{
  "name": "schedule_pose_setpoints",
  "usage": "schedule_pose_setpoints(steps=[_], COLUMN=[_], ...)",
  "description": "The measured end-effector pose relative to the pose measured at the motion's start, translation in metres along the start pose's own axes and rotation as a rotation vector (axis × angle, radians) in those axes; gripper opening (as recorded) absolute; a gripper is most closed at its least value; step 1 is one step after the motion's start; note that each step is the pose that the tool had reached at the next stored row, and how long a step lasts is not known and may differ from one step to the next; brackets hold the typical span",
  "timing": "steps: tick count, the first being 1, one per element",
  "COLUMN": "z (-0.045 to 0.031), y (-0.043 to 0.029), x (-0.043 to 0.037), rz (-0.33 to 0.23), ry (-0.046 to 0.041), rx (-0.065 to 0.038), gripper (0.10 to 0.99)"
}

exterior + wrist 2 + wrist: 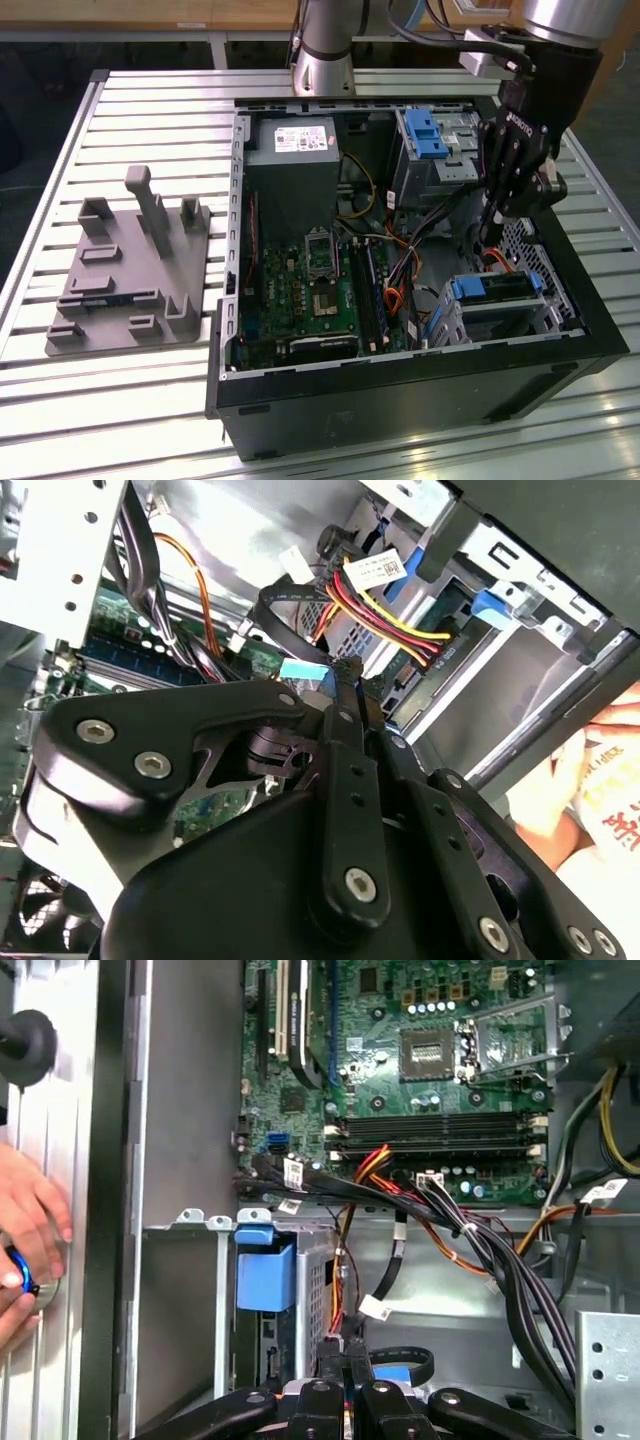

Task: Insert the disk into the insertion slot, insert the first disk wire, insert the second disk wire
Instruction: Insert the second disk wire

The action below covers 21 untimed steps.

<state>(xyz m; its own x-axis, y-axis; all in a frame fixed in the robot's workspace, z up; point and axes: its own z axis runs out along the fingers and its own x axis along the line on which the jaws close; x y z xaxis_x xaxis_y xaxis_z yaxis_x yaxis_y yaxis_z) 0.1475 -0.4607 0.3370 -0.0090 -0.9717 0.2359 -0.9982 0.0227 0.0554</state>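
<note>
Right, disk (pixel 495 290) sits inside the insertion slot (pixel 500 320), near the case (pixel 400 400) edge on the exterior view's right, blue carrier against the cage walls. Gripper (pixel 492 232) hangs just above it among cables (pixel 400 620) — fingers (pixel 345 740) pressed together — tight room between cage, wires and case wall.

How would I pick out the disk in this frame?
Find the open computer case, then its near corner on the exterior view's right. The disk lies flat in the low perforated cage: black, blue-framed, unlike the taller blue-latched bay.
</note>
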Motion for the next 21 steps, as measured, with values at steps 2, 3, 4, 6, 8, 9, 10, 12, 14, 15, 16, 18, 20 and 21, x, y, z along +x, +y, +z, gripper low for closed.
schedule_pose_setpoints(steps=[2, 3, 4, 6, 8, 9, 10, 12, 14, 15, 16, 18, 20, 21], z=[0.0004, 0.0005, 0.0005, 0.0005, 0.0006, 0.0006, 0.0007, 0.0015, 0.0024, 0.0029, 0.0034, 0.0043, 0.0048, 0.0051], y=[0.0000, 0.0000, -0.0001, -0.0001, -0.0001, -0.0001, -0.0001, -0.0002, -0.0002, -0.0001, 0.0001, 0.0005, 0.0016, 0.0021], x=[-0.0001, -0.0001, -0.0001, -0.0001, -0.0001, -0.0001, 0.0007, 0.0037, 0.0075, 0.0096, 0.0116, 0.0148, 0.0170, 0.0181], rz=[0.008, 0.013, 0.018, 0.032, 0.049, 0.053, 0.054, 0.054, 0.054, 0.054, 0.054, 0.053, 0.053, 0.052], ry=[-0.0058, -0.0076, -0.0091, -0.0131, -0.0175, -0.0185, -0.0191, -0.0235, -0.0296, -0.0328, -0.0360, -0.0476, -0.0688, -0.0812], rx=[0.008, 0.011, 0.015, 0.019, 0.020, 0.020, 0.020, 0.020, 0.020, 0.020, 0.020, 0.020, 0.020, 0.021], gripper=[0.145, 0.145, 0.145, 0.145, 0.145, 0.145, 0.145, 0.145, 0.145, 0.145, 0.145, 0.145, 0.145, 0.145])
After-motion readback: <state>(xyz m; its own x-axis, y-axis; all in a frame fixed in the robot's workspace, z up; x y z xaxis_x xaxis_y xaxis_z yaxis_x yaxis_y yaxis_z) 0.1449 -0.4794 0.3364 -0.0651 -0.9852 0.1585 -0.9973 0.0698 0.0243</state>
